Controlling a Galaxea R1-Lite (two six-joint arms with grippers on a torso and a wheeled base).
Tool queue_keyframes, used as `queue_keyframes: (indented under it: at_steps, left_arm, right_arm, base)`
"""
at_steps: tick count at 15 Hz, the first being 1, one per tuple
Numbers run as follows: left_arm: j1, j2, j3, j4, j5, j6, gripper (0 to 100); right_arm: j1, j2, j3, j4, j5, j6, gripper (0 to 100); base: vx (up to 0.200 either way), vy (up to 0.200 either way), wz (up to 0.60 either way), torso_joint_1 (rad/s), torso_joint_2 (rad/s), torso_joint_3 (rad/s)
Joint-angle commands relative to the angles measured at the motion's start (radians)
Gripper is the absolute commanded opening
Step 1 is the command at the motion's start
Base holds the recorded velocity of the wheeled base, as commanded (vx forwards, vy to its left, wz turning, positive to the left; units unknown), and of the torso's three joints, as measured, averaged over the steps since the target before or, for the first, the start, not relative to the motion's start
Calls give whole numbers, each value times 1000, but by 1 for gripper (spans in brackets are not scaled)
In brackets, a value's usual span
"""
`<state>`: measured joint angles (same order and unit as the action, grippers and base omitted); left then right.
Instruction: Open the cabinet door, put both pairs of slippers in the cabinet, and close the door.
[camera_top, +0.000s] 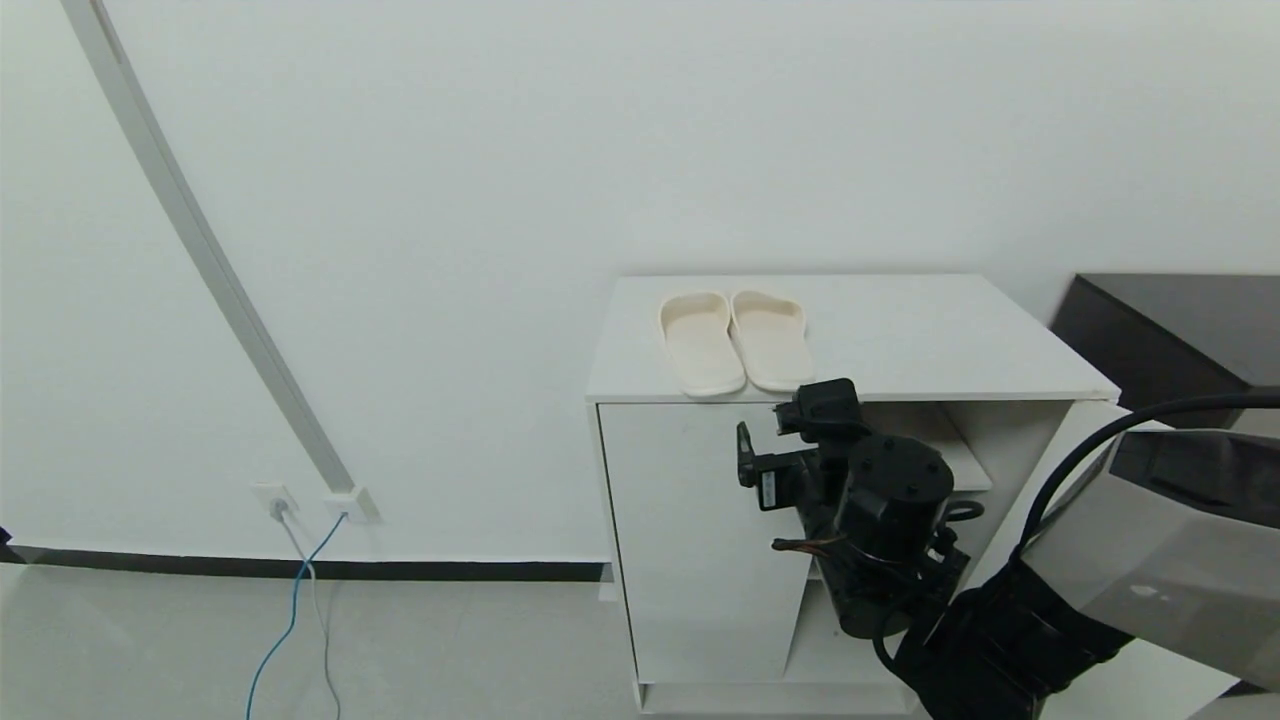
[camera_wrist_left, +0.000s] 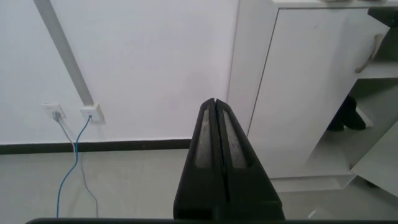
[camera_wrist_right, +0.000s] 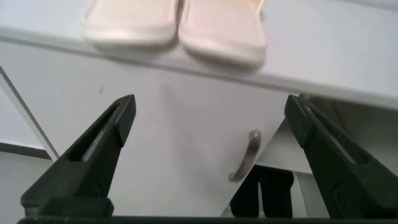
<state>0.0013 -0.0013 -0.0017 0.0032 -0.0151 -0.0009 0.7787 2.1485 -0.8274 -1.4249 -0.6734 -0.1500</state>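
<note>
Head view: cream slippers (camera_top: 735, 340) lie on the cabinet (camera_top: 930, 335) top, with the right gripper (camera_top: 772, 432) at their six o'clock. It probably needs to rise and pinch both near ends squarely.

Left wrist view: the left gripper (camera_wrist_left: 214, 111) is pressed together, with the cabinet at two o'clock.

Right wrist view: the jaws are wide apart, with the slippers at twelve. A dark shape (camera_wrist_right: 267, 193) inside the cabinet is too cut off to name.

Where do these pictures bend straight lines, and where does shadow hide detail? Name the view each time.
Head view: the wall duct bows, a lens distortion. Left wrist view: it runs nearly straight. Right wrist view: a dark shape inside the shaded cabinet is unreadable.
</note>
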Motion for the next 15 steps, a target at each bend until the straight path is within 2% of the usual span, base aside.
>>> queue_keyframes:
  at_steps: [1, 5, 11, 12, 15]
  left_arm:
    - [0, 1, 0, 0, 1, -1, 0]
    - [0, 1, 0, 0, 1, -1, 0]
    - [0, 1, 0, 0, 0, 1, 0]
    - [0, 1, 0, 0, 0, 4, 0]
    - [0, 1, 0, 0, 0, 4, 0]
  right_arm:
    - [-1, 1, 5, 0, 0, 0, 100]
    - [-3, 1, 16, 0, 3, 6, 100]
    - [-6, 14, -10, 40, 32, 10, 100]
    - [-6, 11, -48, 93, 32, 56, 100]
    - [4, -53, -180, 403, 49, 194, 100]
  base:
    - [0, 0, 0, 242, -574, -325]
    - [0, 0, 0, 264, -597, -331]
    - [0, 0, 0, 185, -402, -221]
    - [0, 0, 0, 173, -378, -193]
    - [0, 0, 0, 133, -295, -149]
